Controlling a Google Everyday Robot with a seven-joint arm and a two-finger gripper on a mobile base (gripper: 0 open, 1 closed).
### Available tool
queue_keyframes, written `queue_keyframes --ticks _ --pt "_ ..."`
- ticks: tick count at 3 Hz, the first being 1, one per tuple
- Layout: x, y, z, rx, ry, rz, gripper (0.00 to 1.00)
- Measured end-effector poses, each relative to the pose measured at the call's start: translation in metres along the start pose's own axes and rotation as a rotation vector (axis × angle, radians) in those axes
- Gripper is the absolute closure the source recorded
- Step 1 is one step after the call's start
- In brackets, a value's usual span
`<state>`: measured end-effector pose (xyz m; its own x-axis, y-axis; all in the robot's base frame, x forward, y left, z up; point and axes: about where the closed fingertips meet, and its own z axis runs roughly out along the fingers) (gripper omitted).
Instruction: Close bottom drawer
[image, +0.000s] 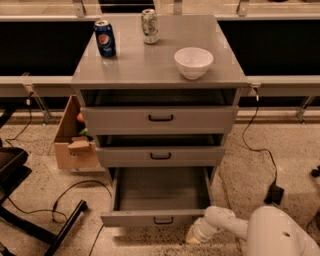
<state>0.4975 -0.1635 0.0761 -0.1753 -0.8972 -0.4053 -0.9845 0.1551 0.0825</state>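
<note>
View: one camera looked steeply down from beyond the counter's (150, 62) front edge, facing the drawer fronts.
Range: middling; whole counter and surrounding floor fitted in.
Claw: the claw (194, 235) sat low, below the counter's front right corner, beside the bottom drawer (150, 219).

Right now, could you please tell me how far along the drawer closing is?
Done: a small part of the closing; the bottom drawer stands pulled far out, its tray in full view. In hand: the gripper sits low near the floor, just in front of the drawer's front, right of its handle. Left: probably push the front in until it lines up with the middle drawer above.
</note>
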Motion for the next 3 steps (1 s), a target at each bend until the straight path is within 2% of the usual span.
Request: queue_keyframes --ticks 1,2,3 --pt "-0.018 -0.036 -0.006 0.037 -0.024 -0.031 1.00" --pt "-0.018 -0.037 -0.006 0.039 -0.025 -0.031 1.00" --pt "-0.022 -0.078 -0.012 0.068 -0.038 -0.028 1.00"
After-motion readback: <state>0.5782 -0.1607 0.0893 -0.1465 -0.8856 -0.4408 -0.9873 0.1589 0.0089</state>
